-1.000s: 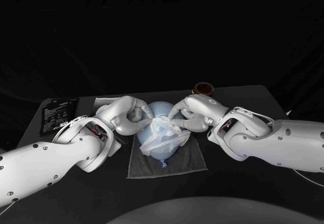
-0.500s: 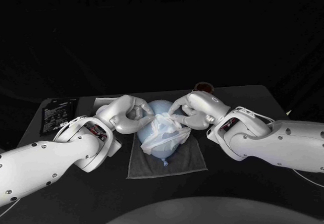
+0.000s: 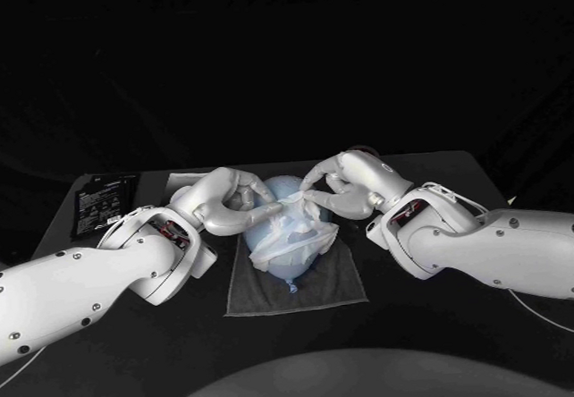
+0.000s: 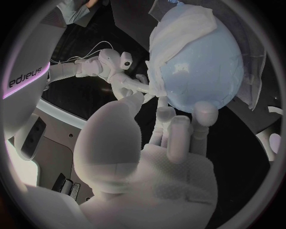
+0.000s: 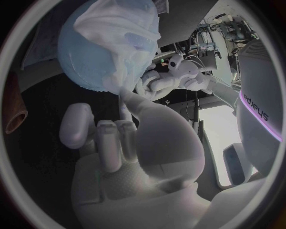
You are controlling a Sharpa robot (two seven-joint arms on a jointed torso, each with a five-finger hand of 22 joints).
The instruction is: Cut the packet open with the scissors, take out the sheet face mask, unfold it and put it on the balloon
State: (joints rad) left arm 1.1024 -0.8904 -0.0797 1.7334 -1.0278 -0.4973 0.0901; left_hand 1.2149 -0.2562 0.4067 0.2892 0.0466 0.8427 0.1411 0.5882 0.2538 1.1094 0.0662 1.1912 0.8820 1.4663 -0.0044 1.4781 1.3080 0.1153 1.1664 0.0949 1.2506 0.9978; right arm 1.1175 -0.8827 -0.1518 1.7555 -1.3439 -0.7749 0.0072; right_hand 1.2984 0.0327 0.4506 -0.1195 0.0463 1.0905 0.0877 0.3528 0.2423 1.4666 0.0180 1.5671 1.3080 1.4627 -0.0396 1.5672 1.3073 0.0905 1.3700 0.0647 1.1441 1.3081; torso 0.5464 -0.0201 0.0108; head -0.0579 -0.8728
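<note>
A pale blue balloon lies on a grey towel at the table's middle. The white sheet mask is draped over the balloon's top, with its upper edge drawn up. My right hand pinches that upper edge between thumb and finger, at the balloon's top, just right of its middle. My left hand sits at the far left with its fingertips against the balloon and its thumb at the mask's edge. In the right wrist view the mask hangs from the balloon into my right hand.
A black packet lies flat at the table's far left, with a pale strip beside it. A brown object stands behind my right hand. The towel reaches towards the front of the table.
Both hands have risen and moved towards the balloon's far end. The mask's upper edge has been pulled up with them and now stretches higher over the balloon.
</note>
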